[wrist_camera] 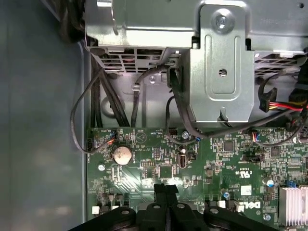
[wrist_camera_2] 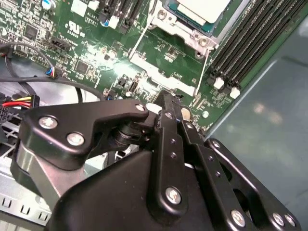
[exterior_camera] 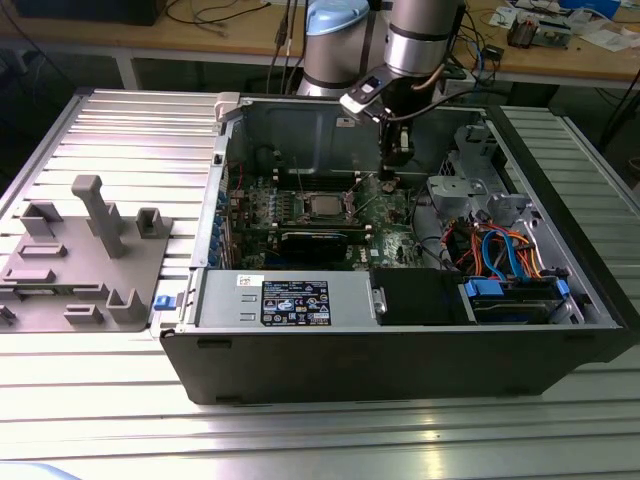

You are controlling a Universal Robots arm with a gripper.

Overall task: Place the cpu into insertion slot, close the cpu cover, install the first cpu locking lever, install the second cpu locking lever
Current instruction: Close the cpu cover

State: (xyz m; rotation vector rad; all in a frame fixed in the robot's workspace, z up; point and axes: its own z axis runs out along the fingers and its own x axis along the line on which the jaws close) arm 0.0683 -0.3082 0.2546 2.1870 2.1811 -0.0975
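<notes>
Near the insertion slot [exterior_camera: 322, 207], the arm [exterior_camera: 422, 40] is reaching straight down. Its gripper [wrist_camera: 166, 188] is hanging with fingers together.

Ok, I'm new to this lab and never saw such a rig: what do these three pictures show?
A robot arm with a gripper reaches into an open computer case lying on a ribbed metal table. The exterior view looks on from outside; both wrist views ride on the arm and look past the gripper at the green circuit board. The gripper's black fingers are pressed together, holding nothing I can see, close to the board. The cpu sits in the insertion slot. A grey parts fixture lies at the exterior view's left.
</notes>
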